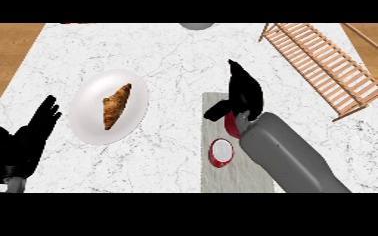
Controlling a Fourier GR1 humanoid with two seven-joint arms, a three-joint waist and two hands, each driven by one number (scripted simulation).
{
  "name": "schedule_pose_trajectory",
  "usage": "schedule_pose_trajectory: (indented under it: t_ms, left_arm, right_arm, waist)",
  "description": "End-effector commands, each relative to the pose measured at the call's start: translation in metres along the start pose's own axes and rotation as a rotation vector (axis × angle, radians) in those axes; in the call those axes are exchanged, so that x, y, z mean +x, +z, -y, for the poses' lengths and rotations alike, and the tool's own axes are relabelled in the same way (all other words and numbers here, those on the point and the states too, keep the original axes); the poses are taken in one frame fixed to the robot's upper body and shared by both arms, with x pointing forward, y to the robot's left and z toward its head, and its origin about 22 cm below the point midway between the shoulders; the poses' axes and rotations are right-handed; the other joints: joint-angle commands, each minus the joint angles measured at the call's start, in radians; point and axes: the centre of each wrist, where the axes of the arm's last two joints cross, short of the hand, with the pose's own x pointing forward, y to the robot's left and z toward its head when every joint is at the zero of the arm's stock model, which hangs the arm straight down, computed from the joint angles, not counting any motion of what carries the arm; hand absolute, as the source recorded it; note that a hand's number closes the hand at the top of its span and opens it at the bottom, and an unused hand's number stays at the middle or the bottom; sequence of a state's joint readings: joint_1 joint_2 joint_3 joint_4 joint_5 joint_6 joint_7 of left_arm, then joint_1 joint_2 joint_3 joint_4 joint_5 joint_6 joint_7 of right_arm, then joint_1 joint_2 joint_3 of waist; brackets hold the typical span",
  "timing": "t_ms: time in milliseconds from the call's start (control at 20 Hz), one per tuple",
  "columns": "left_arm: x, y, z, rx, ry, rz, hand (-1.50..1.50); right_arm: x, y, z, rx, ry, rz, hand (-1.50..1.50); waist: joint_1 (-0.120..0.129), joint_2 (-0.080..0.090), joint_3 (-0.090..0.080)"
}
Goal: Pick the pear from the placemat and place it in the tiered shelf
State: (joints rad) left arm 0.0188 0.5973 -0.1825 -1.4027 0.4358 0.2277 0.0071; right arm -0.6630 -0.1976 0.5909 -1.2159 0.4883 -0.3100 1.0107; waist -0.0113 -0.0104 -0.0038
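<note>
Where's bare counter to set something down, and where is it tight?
Bare counter: between the plate and the placemat; also the wide stretch above both, left of the shelf. Crowded: the placemat, with the right hand over it and a red-and-white piece on it. The left hand rests beside the plate.

**Black hands, white marble, touches of red**

The counter (177, 50) is white marble with thin grey veins, and the floor (18, 45) beside it is warm brown wood grain. The plate (92, 125) is plain white and the croissant (116, 106) on it is golden brown with darker bands. The placemat (236, 177) is pale speckled grey. The round piece (221, 151) has a white face with a red rim, and the shape (232, 125) beside it is red. The slatted shelf (325, 65) is light tan wood. The left hand (33, 130) and the right hand (246, 92) are black, and the right forearm (288, 160) is grey.
</note>
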Motion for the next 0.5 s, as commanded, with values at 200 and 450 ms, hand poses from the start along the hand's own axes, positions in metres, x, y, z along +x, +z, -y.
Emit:
schedule_pose_trajectory:
  t_ms: [200,450]
  left_arm:
    - [-0.003,-0.003,0.003,-0.029,0.007,0.010,0.00]
    - [0.006,-0.004,-0.005,-0.011,0.006,0.004,0.00]
  right_arm:
    - [0.027,-0.005,0.029,0.287,0.407,-0.116,-1.50]
    - [0.036,-0.004,0.014,0.316,0.505,-0.164,-1.50]
  waist:
    - [0.012,0.007,0.001]
    - [0.020,0.008,0.003]
